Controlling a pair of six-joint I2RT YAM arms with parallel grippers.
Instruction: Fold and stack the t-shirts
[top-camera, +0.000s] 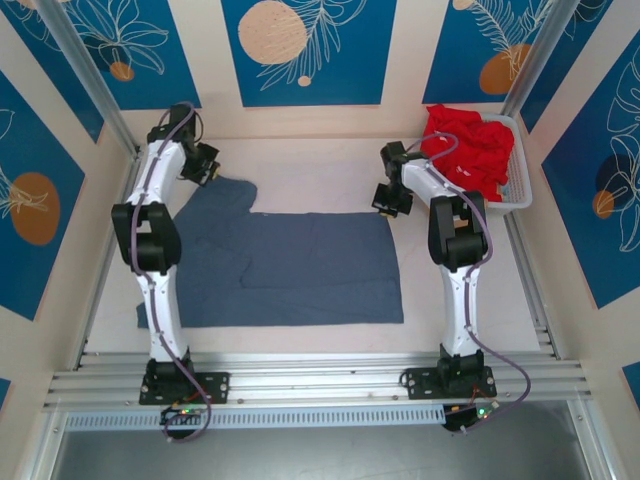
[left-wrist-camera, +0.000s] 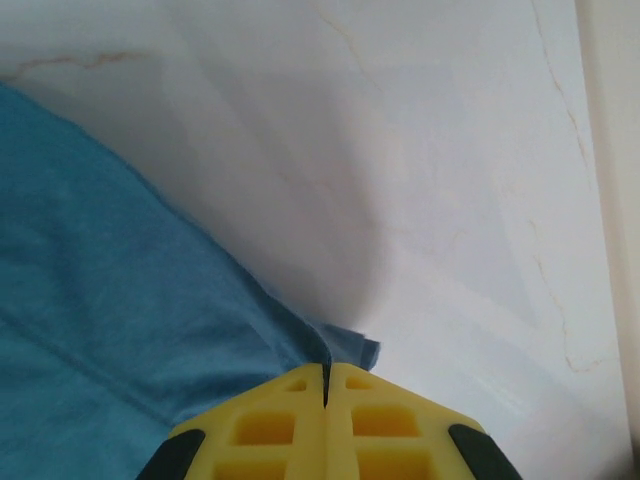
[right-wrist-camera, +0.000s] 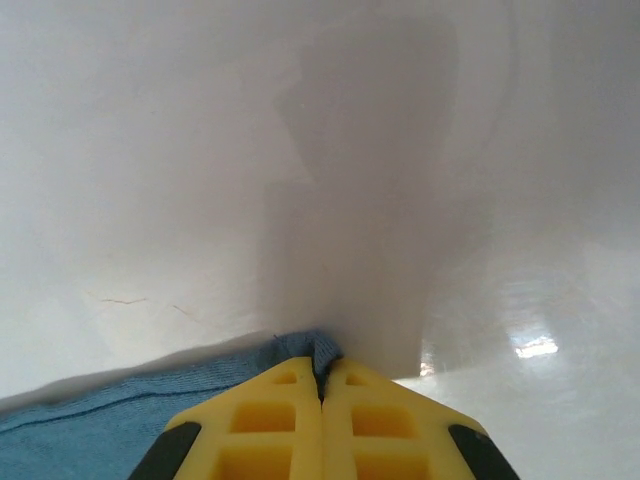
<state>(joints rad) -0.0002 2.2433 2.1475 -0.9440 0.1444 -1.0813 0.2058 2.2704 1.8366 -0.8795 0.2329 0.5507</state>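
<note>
Since each wrist cam crops its own fingers at the bottom edge, only the yellow tips are readable. Left gripper (left-wrist-camera: 326, 372): jaws pressed together with no visible gap. A small corner of the blue-grey t-shirt (left-wrist-camera: 110, 300) is pinched in the seam and pokes out just past the tips. Right gripper (right-wrist-camera: 322, 365): tips likewise together, with a fold of the shirt's edge nipped between them. The rest of the cloth runs off frame lower left. How deep either bite goes is hidden behind the fingers.

Top cam: blue-grey t-shirt (top-camera: 300, 265) lies spread flat mid-table (top-camera: 300, 160), long side running left-right. Left gripper (top-camera: 212, 172) sits at its far-left corner, by the sleeve. Right gripper (top-camera: 387, 203) sits at the far-right corner. The left arm covers a strip of the shirt's left side, and the near-left corner pokes out beyond the arm. Fingertips are too small in this view to judge.

Red t-shirts (top-camera: 465, 150) are heaped in the white basket (top-camera: 520, 195) at the far right corner, with the right arm crossing in front of the pile. They're crumpled, so I can't count them or tell one from another. There's a pale mark on the red cloth near the arm, too small to read; can't tell if it's print.
</note>
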